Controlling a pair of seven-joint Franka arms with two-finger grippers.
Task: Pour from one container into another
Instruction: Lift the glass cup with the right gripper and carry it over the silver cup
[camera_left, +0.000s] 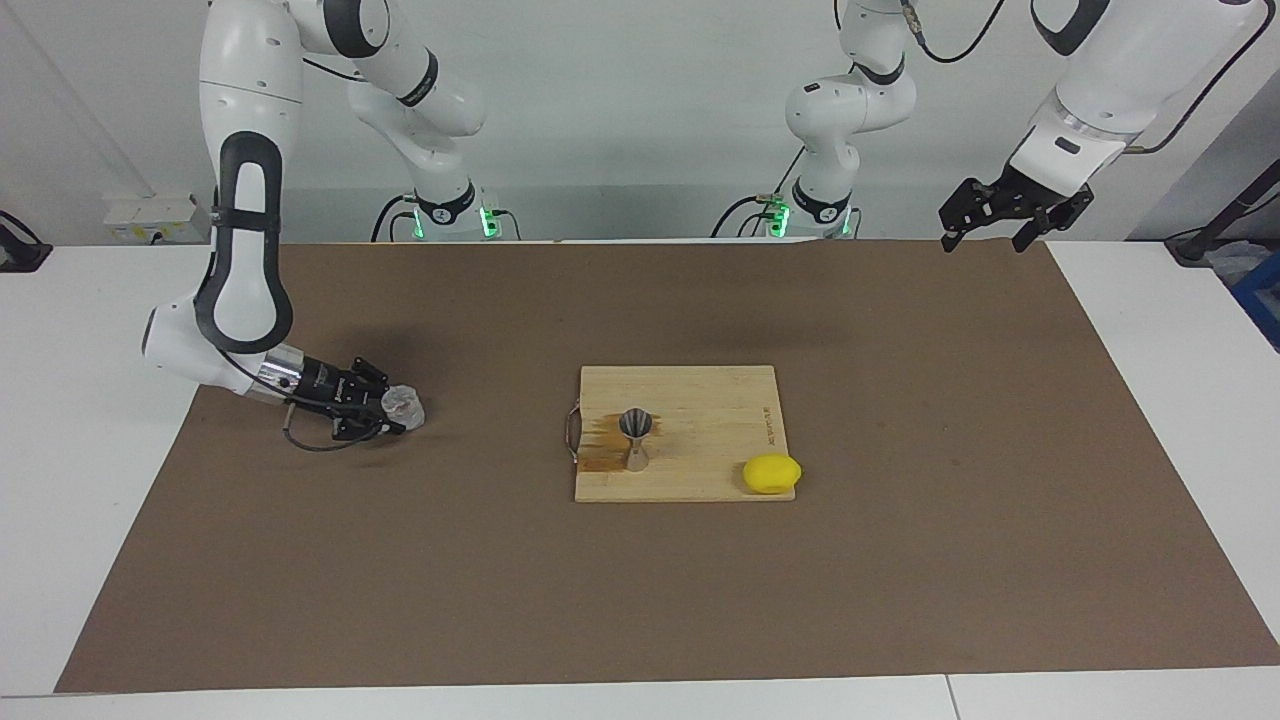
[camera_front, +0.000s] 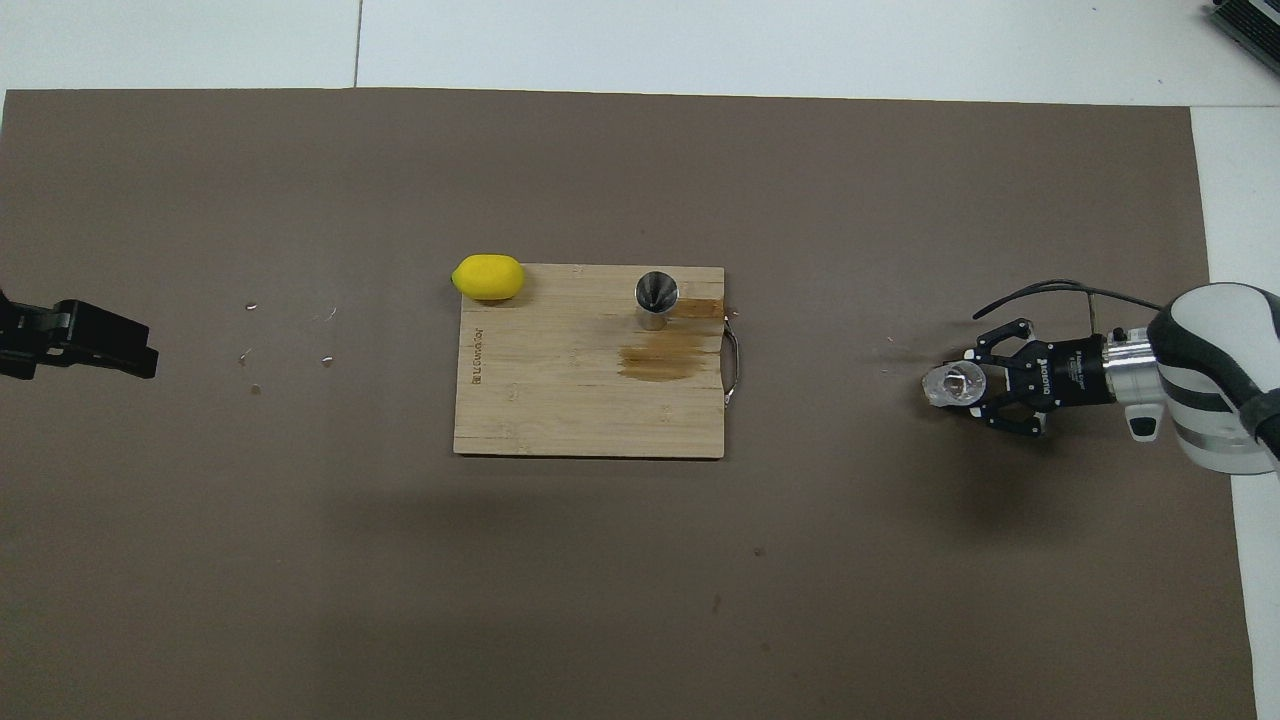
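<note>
The clear glass tumbler (camera_left: 404, 406) (camera_front: 950, 385) is low over the brown mat toward the right arm's end of the table. My right gripper (camera_left: 386, 409) (camera_front: 976, 387) reaches in slanting down and is shut on the tumbler. The silver hourglass jigger (camera_left: 635, 436) (camera_front: 656, 297) stands upright on the wooden cutting board (camera_left: 715, 420) (camera_front: 560, 410), beside a wet brown stain. My left gripper (camera_left: 993, 226) (camera_front: 110, 345) hangs open and high over the mat's edge at the left arm's end, and that arm waits.
A yellow lemon (camera_left: 771, 473) (camera_front: 488, 277) lies at the board's corner farthest from the robots, toward the left arm's end. The board has a metal handle (camera_left: 571, 437) on the side facing the tumbler. The brown mat (camera_left: 900, 560) covers most of the table.
</note>
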